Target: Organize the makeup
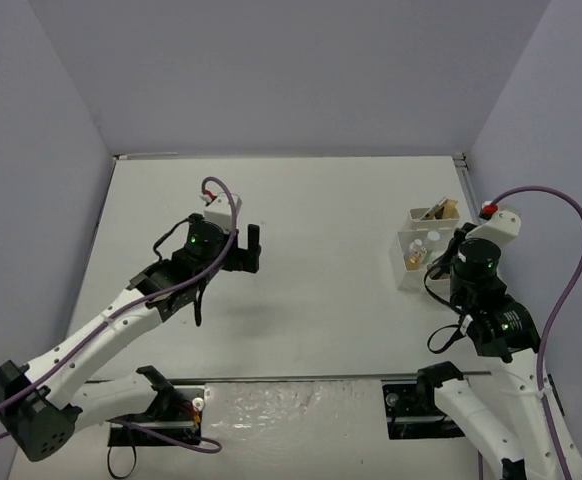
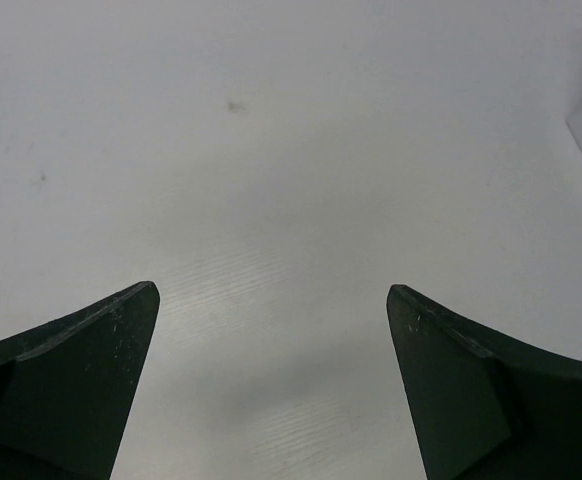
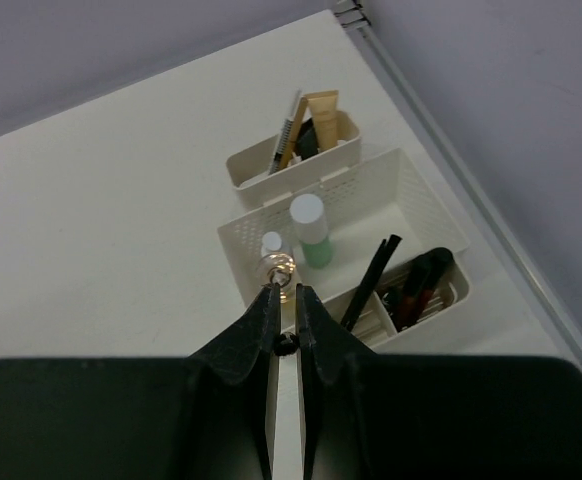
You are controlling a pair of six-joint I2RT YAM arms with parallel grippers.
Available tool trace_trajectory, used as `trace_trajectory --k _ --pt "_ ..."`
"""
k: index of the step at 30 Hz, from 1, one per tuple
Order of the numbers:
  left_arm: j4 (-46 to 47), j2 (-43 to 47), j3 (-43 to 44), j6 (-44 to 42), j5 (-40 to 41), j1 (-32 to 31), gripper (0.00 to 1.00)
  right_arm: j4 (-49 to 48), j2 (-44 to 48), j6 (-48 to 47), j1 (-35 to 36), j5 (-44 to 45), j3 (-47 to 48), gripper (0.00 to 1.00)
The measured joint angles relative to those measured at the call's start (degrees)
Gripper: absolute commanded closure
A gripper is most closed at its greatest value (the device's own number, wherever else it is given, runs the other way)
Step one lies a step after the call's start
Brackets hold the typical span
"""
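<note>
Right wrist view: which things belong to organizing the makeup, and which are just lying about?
Job: green-based bottle, white-capped small bottle, clear round-topped bottle, beige tube, black sticks, red sticks, white perforated tray, rear bin.
Just there: table.

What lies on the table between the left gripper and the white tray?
Nothing: the top view shows only bare table between the left gripper and the white tray.
</note>
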State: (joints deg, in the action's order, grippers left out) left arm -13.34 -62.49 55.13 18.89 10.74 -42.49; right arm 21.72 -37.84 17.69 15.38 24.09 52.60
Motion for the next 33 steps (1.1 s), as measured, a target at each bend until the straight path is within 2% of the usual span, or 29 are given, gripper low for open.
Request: trace_trajectory --k 5,11,17,27,29,33 --pt "-7.8 7.0 -1.3 2.7 -0.3 9.9 0.03 0.4 -2.6 0.2 0.0 7.4 0.0 1.0" --pt "-13.9 13.1 -1.4 2.6 -0.1 18.9 0.03 -1.4 -6.4 0.8 -0.6 10.0 -1.7 1.0" --pt "-16.2 14.2 -1.5 1.5 -0.3 22.1 0.03 -4.3 -8.9 2.1 -1.9 9.9 -5.3 1.0" --pt "-17.3 16.0 -3.5 0.8 -1.0 23.1 0.03 -8.7 -11.9 4.9 -3.5 8.7 -11.9 1.0" --pt "-17.4 16.3 -3.5 0.8 -1.1 23.1 0.03 -9.0 -12.0 5.3 -3.5 8.3 -12.7 0.93" --pt "-17.4 16.6 -3.5 0.8 -1.5 23.1 0.03 -9.6 -12.0 6.0 -3.8 7.9 -13.1 0.69"
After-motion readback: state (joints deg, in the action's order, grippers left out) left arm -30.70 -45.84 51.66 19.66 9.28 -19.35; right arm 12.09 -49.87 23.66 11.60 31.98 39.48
